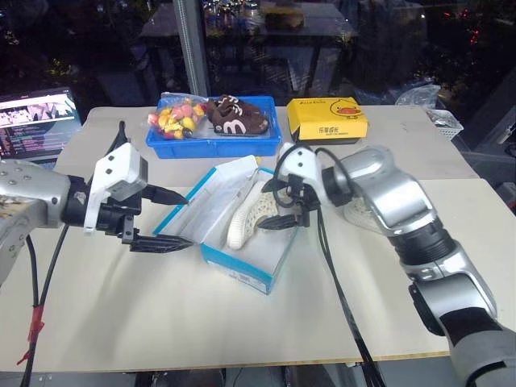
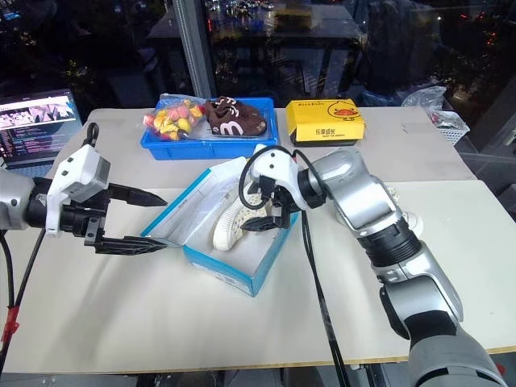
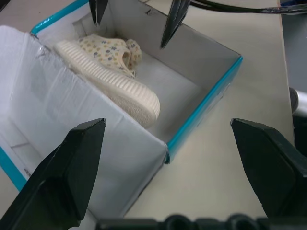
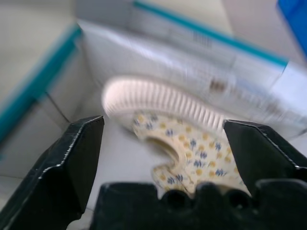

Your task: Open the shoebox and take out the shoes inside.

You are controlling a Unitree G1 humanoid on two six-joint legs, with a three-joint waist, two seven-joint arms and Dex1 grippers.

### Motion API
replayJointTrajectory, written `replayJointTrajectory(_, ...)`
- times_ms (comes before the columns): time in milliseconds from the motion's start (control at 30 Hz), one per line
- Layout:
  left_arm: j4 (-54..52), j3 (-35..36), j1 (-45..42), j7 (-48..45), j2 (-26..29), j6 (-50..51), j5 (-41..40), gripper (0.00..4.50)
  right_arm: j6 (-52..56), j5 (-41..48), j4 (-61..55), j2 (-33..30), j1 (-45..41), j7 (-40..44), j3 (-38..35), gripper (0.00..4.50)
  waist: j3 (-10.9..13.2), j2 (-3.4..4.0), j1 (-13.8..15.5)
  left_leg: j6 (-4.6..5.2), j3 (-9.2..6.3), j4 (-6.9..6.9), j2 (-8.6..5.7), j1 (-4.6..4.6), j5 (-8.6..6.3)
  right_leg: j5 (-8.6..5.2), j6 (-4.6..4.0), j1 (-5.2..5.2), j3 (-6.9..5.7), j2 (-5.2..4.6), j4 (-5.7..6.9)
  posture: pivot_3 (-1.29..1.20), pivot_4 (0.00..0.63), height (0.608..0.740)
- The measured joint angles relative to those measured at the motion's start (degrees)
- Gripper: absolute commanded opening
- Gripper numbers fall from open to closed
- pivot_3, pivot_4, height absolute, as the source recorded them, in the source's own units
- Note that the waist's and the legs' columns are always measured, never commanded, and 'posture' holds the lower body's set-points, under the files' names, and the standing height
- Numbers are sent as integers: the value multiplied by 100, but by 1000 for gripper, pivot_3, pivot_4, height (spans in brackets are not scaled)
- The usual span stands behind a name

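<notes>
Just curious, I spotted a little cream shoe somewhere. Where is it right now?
The shoe lies on its side inside the open shoebox at the middle of the table, leaning against the raised lid, just below the right gripper.

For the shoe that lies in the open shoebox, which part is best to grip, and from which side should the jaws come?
Probably the heel collar of the shoe, from above. The shoe lies on its side against the raised lid of the shoebox, ribbed sole toward the lid, so the open top is the free way in. One jaw could go inside the ankle opening, one outside. The right gripper, jaws open, hangs just over it.
</notes>
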Motion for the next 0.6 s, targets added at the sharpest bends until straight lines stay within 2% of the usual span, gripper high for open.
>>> replayJointTrajectory(467, -156, 224, 174, 157, 23, 91, -99, 4500, -1070, -807, 1122, 374, -164, -117, 465, 4473, 0, -1, -60, 0, 0, -5, 10, 15, 0, 3, -6, 6, 0, 12, 1, 0, 150, 740)
replayJointTrajectory(600, -225, 260, 206, 212, 23, 122, -117, 4500, -1203, -937, 1329, 545, -250, -133, 494, 3401, -3, -4, -64, 0, 0, -6, 12, 28, 0, 4, -7, 17, 0, 13, 2, 0, 150, 740)
